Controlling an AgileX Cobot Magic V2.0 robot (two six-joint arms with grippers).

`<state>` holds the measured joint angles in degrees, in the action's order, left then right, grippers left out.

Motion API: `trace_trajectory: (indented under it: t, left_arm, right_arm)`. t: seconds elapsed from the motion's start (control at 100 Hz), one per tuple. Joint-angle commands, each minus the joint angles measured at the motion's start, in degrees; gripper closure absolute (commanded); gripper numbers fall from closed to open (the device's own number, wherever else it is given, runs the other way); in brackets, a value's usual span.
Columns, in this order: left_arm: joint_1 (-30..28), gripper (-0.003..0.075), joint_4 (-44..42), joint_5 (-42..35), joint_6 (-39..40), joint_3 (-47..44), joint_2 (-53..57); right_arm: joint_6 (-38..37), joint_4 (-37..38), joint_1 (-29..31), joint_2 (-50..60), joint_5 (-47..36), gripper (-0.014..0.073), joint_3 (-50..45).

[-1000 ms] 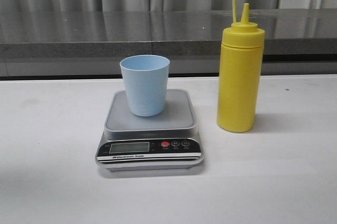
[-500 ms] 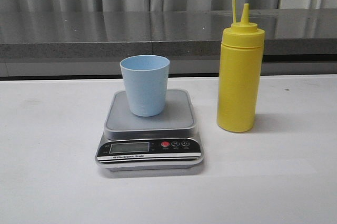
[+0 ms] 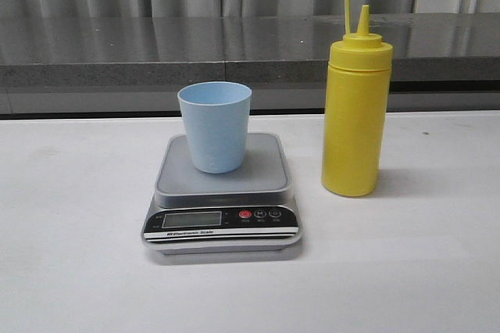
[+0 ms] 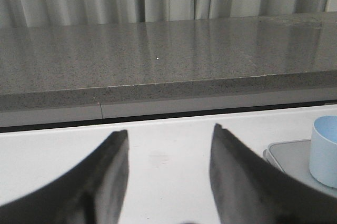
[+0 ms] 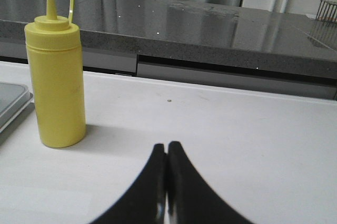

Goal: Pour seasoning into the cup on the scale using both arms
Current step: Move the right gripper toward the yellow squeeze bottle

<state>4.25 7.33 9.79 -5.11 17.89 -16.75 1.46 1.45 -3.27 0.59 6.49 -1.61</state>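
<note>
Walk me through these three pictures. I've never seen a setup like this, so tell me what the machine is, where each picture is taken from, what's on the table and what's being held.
This is a robot with two arms, each ending in a pincer.

The front picture looks forward over a white table; neither arm shows in it. A light blue cup stands on the grey platform of a kitchen scale. To the right of the scale, apart from it, a tall yellow squeeze bottle stands upright, its cap off the nozzle and sticking up on its tether.

The other two pictures come from cameras on the wrists. The dark shapes at the bottom are the pincer fingers. The left pincer is open and empty, with the cup and a corner of the scale at the picture's edge. The right pincer is shut on nothing, and the bottle stands some way ahead of it.

Nothing is held.
</note>
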Motion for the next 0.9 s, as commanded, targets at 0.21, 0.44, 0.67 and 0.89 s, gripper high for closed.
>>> trace_trajectory:
  t: [0.21,0.44,0.67,0.89]
  left_arm:
    - [-0.23,0.0739,0.35,-4.53,0.37,1.47,-0.4]
    - [-0.23,0.0739,0.35,-4.53,0.37,1.47,-0.4]
    - [-0.23,0.0739,0.35,-4.53,0.37,1.47,-0.4]
    - [-0.23,0.0739,0.35,-4.63,0.37,1.47,-0.4]
  right_arm:
    - [0.39,-0.04,0.39,0.89,-4.45,0.0713,-0.02]
    - [0.39,-0.05,0.39,0.89,-11.54,0.0713,-0.02]
    - [-0.84,-1.92,0.39,-2.28,-13.28,0.0713,5.74]
    - [-0.84,-1.92,0.39,-17.92,-7.19,0.0713,18.28]
